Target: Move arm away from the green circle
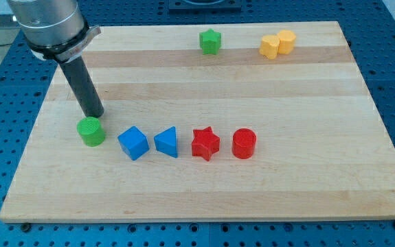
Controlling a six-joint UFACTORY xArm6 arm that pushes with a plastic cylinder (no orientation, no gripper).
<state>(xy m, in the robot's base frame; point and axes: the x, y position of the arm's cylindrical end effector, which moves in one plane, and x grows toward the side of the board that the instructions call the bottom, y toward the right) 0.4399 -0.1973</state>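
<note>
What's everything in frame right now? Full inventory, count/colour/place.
green circle: 1, green, left end of the lower row
blue cube: 1, blue, just right of the green circle
blue triangle: 1, blue, right of the blue cube
red star: 1, red, right of the blue triangle
red cylinder: 1, red, right end of the lower row
green star: 1, green, near the view's top, centre
yellow blocks: 2, yellow, touching, top right; shapes unclear
wooden board: 1, light wood, under all the blocks
my tip: 1, dark rod, at the green circle's upper edge
</note>
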